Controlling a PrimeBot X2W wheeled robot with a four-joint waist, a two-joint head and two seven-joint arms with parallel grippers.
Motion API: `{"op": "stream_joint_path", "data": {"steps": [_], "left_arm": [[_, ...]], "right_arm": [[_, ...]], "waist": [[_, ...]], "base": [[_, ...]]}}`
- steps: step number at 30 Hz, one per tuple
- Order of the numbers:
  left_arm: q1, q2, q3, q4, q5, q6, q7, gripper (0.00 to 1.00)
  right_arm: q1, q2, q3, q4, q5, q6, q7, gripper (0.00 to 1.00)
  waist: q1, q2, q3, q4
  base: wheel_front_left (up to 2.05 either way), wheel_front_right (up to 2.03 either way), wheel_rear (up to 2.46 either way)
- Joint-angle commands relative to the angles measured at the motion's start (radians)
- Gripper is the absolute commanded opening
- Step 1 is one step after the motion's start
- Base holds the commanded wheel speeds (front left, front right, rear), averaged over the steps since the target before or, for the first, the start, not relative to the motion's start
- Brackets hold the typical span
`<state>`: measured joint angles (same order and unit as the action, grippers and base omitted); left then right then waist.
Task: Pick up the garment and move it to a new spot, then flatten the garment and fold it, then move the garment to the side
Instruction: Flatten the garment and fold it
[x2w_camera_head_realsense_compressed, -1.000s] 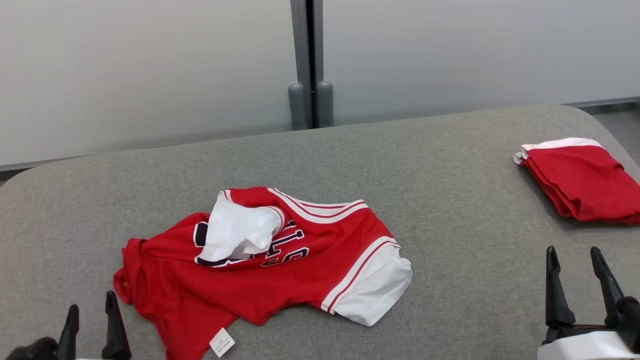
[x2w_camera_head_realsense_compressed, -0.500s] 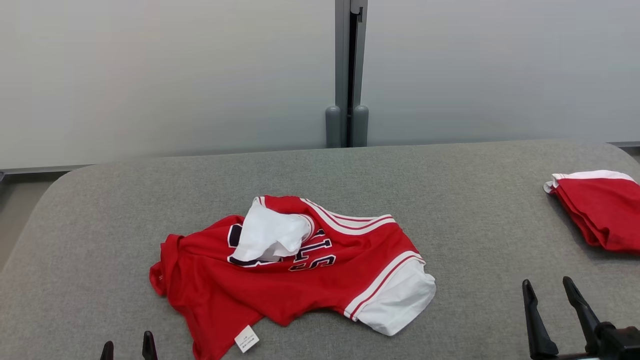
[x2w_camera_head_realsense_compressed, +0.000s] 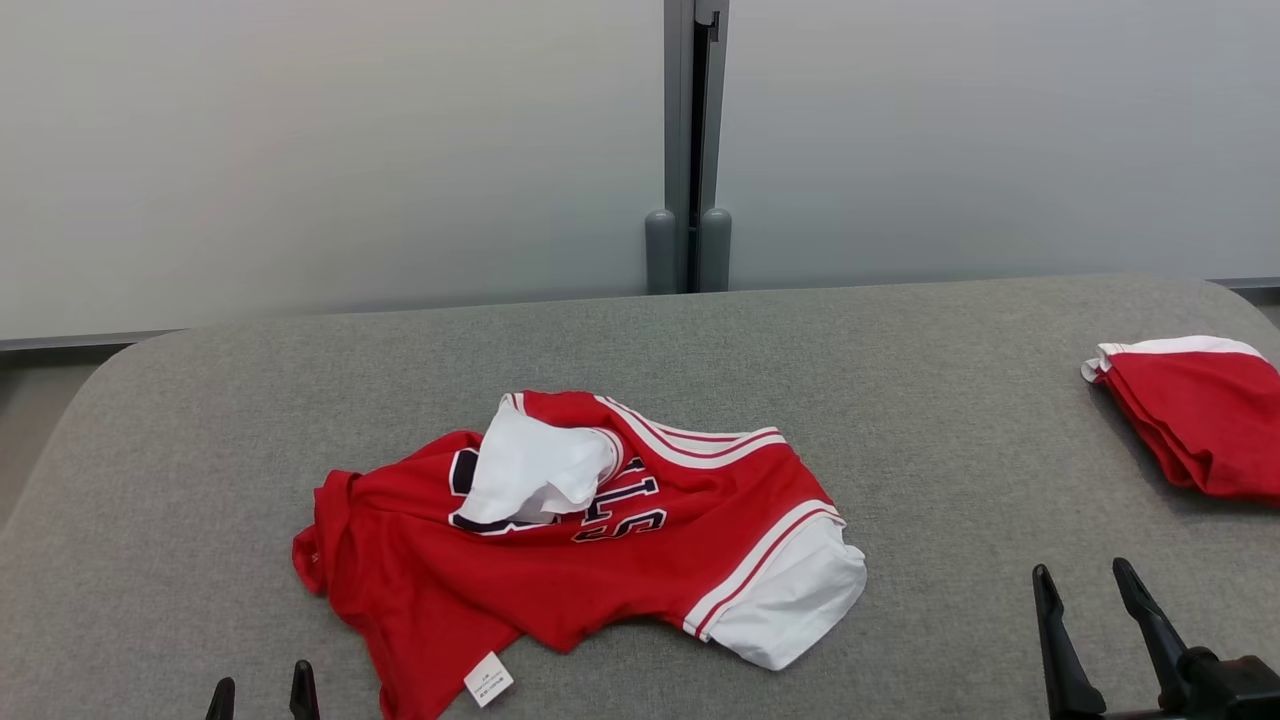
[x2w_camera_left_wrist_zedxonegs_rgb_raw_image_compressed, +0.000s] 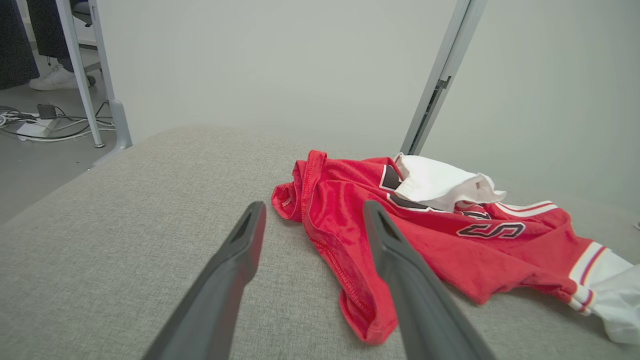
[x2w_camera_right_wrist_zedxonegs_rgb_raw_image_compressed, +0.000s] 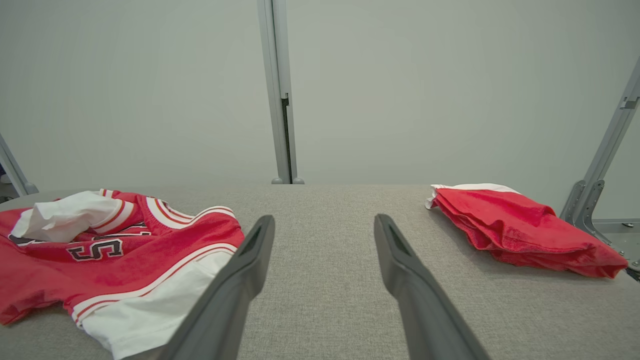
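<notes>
Garment (x2w_camera_head_realsense_compressed: 560, 560): crumpled red jersey, middle-left of the grey tabletop (x2w_camera_head_realsense_compressed: 900, 400). Long axis runs left to right, with the hem end left and a white sleeve right. Left gripper (x2w_camera_head_realsense_compressed: 261, 675) sits near the hem, jaws apart, empty. Right gripper (x2w_camera_head_realsense_compressed: 1080, 567) is well to the right, jaws apart, empty. Head view catches the white label (x2w_camera_head_realsense_compressed: 489, 679). Left wrist view adds a shoe (x2w_camera_left_wrist_zedxonegs_rgb_raw_image_compressed: 57, 79) and cables (x2w_camera_left_wrist_zedxonegs_rgb_raw_image_compressed: 30, 117). Right wrist view adds a metal bracket (x2w_camera_right_wrist_zedxonegs_rgb_raw_image_compressed: 582, 202) past the folded red garment (x2w_camera_right_wrist_zedxonegs_rgb_raw_image_compressed: 520, 227).
</notes>
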<state>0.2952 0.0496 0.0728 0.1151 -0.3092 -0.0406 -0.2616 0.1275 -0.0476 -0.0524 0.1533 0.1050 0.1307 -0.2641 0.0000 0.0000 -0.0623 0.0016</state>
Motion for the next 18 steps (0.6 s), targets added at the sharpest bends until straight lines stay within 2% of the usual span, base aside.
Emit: {"op": "stream_joint_path", "data": {"steps": [1, 7, 11, 14, 18], "left_arm": [[-0.020, 0.003, 0.001, 0.002, 0.001, -0.004, -0.004, 1.00], [-0.024, 0.003, -0.009, 0.008, 0.010, -0.014, -0.004, 1.00], [-0.038, 0.002, -0.041, 0.001, 0.011, -0.025, -0.004, 1.00], [-0.050, 0.003, -0.088, 0.030, 0.008, -0.040, 0.004, 1.00], [-0.090, 0.003, -0.145, 0.040, -0.017, -0.049, 0.113, 1.00]], "right_arm": [[-0.003, -0.006, 0.001, 0.003, 0.000, 0.000, 0.000, 1.00], [-0.007, -0.006, 0.005, 0.006, 0.023, 0.000, 0.000, 1.00], [-0.056, -0.005, 0.055, 0.003, 0.057, 0.000, 0.000, 1.00], [-0.122, -0.034, 0.156, 0.086, 0.048, 0.000, 0.029, 1.00], [-0.257, -0.098, 0.316, 0.178, 0.077, 0.000, 0.157, 1.00]], "waist": [[0.0000, 0.0000, 0.000, -0.002], [0.0000, 0.0000, 0.003, -0.005], [0.0000, 0.0000, 0.021, -0.002], [0.0000, 0.0000, 0.043, 0.005], [0.0000, 0.0000, 0.102, 0.021]], "base": [[0.00, 0.00, 0.00], [0.00, 0.00, 0.00], [0.00, 0.00, 0.00], [0.00, 0.00, 0.00], [0.00, 0.00, 0.00]]}}
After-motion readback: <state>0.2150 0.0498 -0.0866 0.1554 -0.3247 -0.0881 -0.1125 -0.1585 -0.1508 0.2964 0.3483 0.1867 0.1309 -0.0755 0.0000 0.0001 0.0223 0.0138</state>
